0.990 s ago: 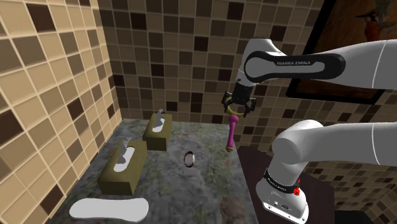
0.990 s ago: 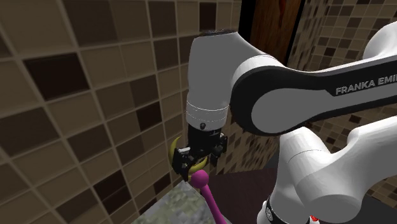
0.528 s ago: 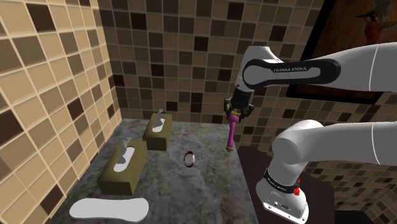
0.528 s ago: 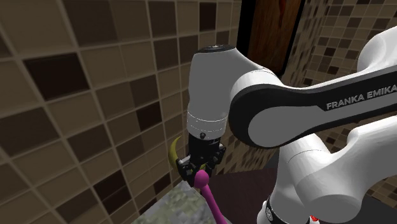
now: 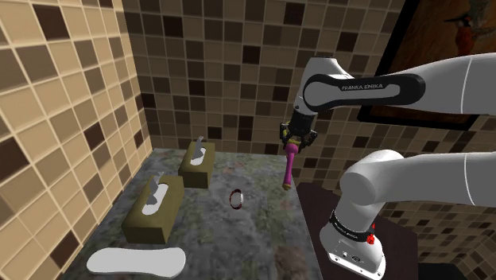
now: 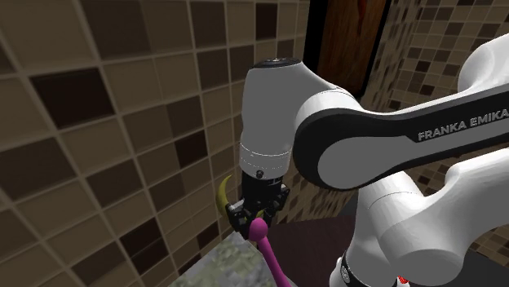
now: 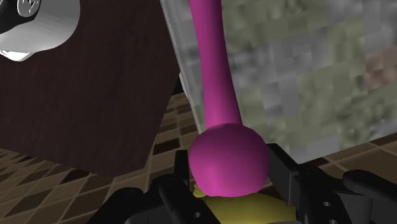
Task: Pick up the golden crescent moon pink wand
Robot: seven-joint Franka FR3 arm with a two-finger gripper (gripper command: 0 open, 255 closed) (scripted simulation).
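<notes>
The wand (image 5: 288,165) is a magenta rod with a round knob and a gold crescent at its top end. It hangs nearly upright above the counter's right edge in the shoulder view. My gripper (image 5: 293,141) is shut on its knob, the rod dangling below. In the second exterior view the gripper (image 6: 254,218) clasps the pink knob (image 6: 259,229), with the gold crescent (image 6: 223,196) sticking out to the side. From the wrist, the knob (image 7: 228,160) sits clasped between both fingers (image 7: 294,178), gold below it, and the rod (image 7: 213,70) runs away over the counter's edge.
On the mottled stone counter (image 5: 218,231) stand two olive tissue boxes (image 5: 153,208) (image 5: 198,165), a small dark ring (image 5: 236,198) and a white flat sole-shaped object (image 5: 135,260). Tiled walls close off the back and left. My dark stand (image 5: 318,231) is beside the counter's right edge.
A second ago the fingers stood apart higher up, around the wand's gold crescent; they have closed on the knob. Since half a second ago nothing has moved.
</notes>
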